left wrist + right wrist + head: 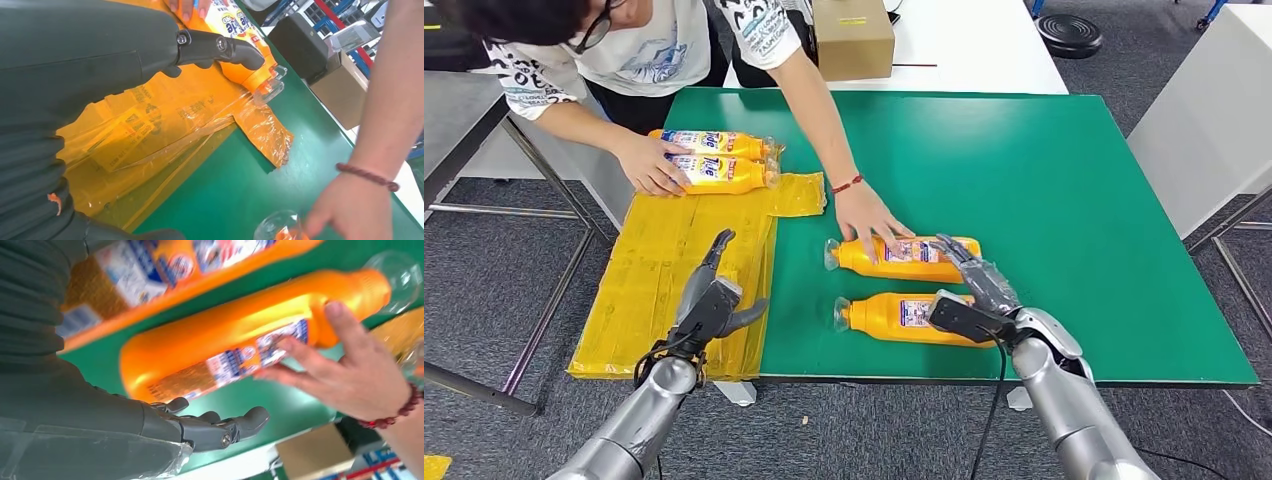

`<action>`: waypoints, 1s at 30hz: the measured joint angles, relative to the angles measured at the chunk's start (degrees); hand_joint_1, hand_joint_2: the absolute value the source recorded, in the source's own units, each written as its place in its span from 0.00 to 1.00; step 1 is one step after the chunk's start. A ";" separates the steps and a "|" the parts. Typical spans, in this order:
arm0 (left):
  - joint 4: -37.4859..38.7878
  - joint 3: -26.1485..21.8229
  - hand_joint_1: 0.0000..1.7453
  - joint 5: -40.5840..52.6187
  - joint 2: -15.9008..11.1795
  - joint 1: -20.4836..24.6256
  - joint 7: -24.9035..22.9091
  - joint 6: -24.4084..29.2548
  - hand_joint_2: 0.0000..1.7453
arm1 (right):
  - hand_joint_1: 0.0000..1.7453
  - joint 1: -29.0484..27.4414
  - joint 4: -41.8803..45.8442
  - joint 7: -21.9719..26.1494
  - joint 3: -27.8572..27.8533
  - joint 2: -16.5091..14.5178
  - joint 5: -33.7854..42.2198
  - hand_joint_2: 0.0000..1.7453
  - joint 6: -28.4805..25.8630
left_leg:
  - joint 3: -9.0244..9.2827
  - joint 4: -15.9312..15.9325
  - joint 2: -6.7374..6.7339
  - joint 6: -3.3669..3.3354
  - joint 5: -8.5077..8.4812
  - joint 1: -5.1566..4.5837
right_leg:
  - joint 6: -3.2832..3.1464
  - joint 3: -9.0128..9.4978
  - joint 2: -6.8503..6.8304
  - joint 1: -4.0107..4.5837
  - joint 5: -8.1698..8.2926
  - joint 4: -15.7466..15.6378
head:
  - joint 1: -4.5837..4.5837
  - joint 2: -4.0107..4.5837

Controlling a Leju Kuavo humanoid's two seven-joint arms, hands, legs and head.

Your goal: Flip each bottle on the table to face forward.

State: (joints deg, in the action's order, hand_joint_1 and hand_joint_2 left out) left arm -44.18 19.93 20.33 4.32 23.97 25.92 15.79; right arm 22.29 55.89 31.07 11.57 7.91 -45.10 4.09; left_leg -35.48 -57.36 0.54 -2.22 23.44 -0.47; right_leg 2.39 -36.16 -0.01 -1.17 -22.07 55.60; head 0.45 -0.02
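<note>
Bottles [904,318] on the green counter [1064,200] look smooth, slippery and full, best grabbed round the fat middle; both hands' fingers [972,268] are open, holding nothing.

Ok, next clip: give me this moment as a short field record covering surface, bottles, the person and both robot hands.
surface: green table with a yellow plastic sheet on its left part
bottles near robot: two orange bottles lying on their sides on the green, far one and near one, caps pointing left
bottles on sheet: two more orange bottles lying side by side at the far end
person: one hand on the far bottle, other hand on the pair
left hand: over the sheet, fingers apart, holding nothing
right hand: open above the two near bottles
</note>
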 joint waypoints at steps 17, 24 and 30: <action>-3.23 -0.09 0.00 2.32 -0.45 -1.11 -1.60 -2.45 1.00 | 0.00 -3.20 1.34 -1.79 1.72 0.34 -0.23 1.00 1.35 | 0.02 0.00 0.01 0.00 0.00 0.00 | 0.00 0.01 0.00 0.00 0.00 0.00 | -0.01 0.00; -3.23 -0.62 0.00 1.82 -0.55 -1.69 -1.62 -2.82 1.00 | 0.00 -3.30 1.36 -2.31 1.95 0.82 -0.89 1.00 1.28 | 0.03 0.00 0.01 0.00 0.00 0.00 | 0.00 0.02 0.00 0.00 0.00 0.00 | 0.00 0.00; -3.23 -0.92 0.00 1.72 -0.57 -2.00 -1.62 -3.03 1.00 | 0.00 -3.30 1.36 -2.45 2.05 1.06 -1.01 1.00 1.24 | 0.03 0.00 0.01 0.00 0.00 -0.01 | 0.00 0.02 -0.01 -0.01 0.00 -0.01 | -0.01 0.00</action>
State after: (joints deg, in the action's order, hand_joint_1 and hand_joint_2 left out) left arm -47.41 19.01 22.05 3.74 21.97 24.30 12.75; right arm 18.99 57.24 28.62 13.63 8.97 -46.11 5.33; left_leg -35.45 -57.36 0.55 -2.22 23.44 -0.47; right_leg 2.39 -36.14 -0.01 -1.17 -22.07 55.59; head 0.45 -0.02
